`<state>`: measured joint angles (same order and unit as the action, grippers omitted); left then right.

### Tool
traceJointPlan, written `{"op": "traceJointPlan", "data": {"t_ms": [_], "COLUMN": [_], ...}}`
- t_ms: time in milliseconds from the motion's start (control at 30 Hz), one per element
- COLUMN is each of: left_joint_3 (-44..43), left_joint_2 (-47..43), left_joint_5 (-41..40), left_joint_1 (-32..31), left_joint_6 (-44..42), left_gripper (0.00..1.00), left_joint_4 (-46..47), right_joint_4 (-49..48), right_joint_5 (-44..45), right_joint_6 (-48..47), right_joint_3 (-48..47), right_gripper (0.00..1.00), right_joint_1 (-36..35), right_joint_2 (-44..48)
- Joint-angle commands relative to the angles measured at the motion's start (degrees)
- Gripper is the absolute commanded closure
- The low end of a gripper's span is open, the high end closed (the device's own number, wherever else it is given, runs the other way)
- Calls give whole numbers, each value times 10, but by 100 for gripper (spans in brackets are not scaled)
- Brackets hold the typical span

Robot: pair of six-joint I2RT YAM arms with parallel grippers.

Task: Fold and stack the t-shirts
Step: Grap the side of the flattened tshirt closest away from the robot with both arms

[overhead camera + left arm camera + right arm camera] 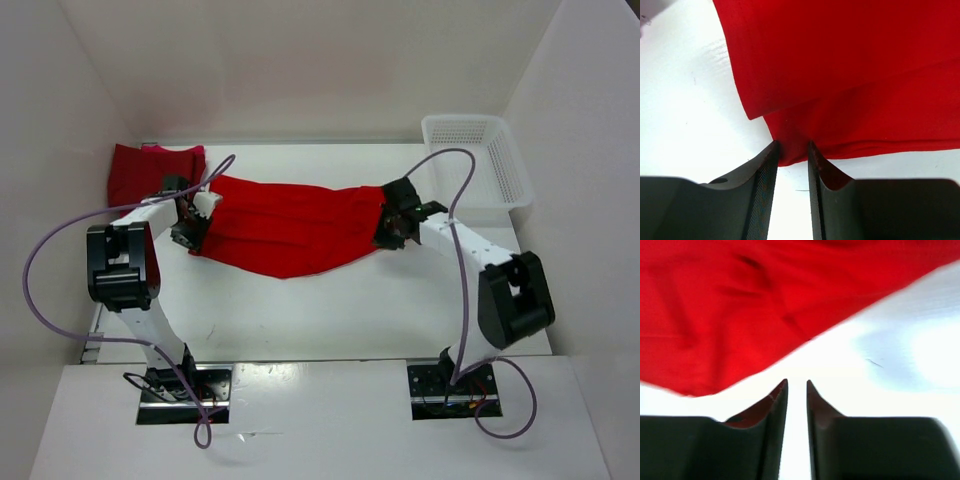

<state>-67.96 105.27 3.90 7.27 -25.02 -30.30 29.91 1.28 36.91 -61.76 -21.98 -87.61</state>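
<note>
In the middle of the table (330,310), the bright red t-shirt (290,232): spread wide from left to right, creased along its length, near edge bowing toward the arms' bases. One end at the left gripper (792,145), the other at the right gripper (796,382).

Left arm: up from its base at the near edge, sharply bent at a raised elbow, forearm angled forward and inward, wrist turned toward the shirt's left end. Seen from the left wrist, fingers (760,190) parted by a narrow gap, with white tabletop showing through between them. A folded corner of the red cloth reaching just in between the tips. No pinch evident there. Whether the cloth touches either pad, cannot tell.

Right arm: roughly a mirror of the left, with elbow high and out to the right, forearm slanting forward and leftward, gripper low at the shirt's right end. Seen from the right wrist, somewhat blurred: fingers (827,435) likewise a little apart, nothing between them, only bare tabletop in the gap. Red cloth edge lying just beyond the tips and clear of them.

At the far left of the table, a dark red t-shirt (150,172), folded flat, just beside the bright one's left end and partly hidden behind the left wrist. At the far right, a white mesh basket (510,165), near the right gripper and beyond it.
</note>
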Motion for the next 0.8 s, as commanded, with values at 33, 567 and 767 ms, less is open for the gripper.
{"op": "traceJointPlan", "data": {"t_ms": [33,567,767], "left_joint_3": [9,27,21], "left_joint_2": [-20,-25,-25], "left_joint_5": [20,19,19], "left_joint_1": [0,0,0], "left_joint_6": [13,13,13], "left_gripper": [63,61,61], "left_joint_4": [-16,-16,-16], "right_joint_4": [-10,-78,-89], "right_joint_5": [31,82,108], "right_joint_6": [-13,-30,-30], "right_joint_3": [4,-53,-92], "right_gripper": [62,36,39], "right_joint_1": [-3,-49,-60], "right_joint_2": [-68,-187,-196]}}
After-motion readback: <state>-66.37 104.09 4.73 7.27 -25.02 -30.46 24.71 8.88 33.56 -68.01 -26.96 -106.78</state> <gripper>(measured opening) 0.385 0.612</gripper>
